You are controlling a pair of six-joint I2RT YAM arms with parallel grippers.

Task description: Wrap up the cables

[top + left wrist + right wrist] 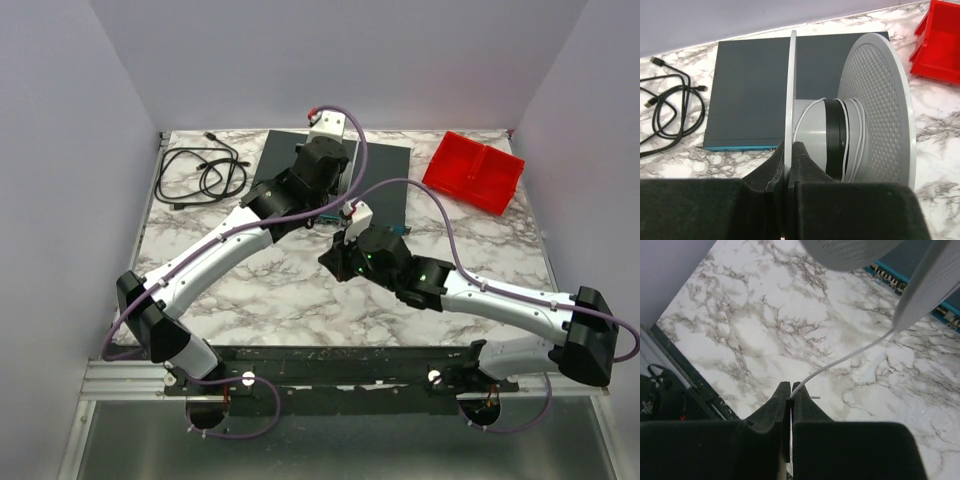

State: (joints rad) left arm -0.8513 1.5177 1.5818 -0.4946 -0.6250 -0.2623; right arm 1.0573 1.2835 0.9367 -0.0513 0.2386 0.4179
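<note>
A grey spool (875, 110) with two wide flanges and a grey hub shows large in the left wrist view. My left gripper (789, 150) is shut on the edge of its thin left flange (792, 90). A thin white cable (803, 117) is wound a few turns round the hub. In the right wrist view the white cable (840, 362) runs from the spool's flange (930, 282) down to my right gripper (791, 392), which is shut on its end. In the top view both grippers meet near the table's middle, left (330, 185), right (345, 250); the spool is mostly hidden there.
A dark grey electronic device with a teal edge lies at the back middle. A black cord with plugs (200, 175) is coiled at the back left. A red bin (473, 172) stands at the back right. Marble tabletop (270, 290) lies in front.
</note>
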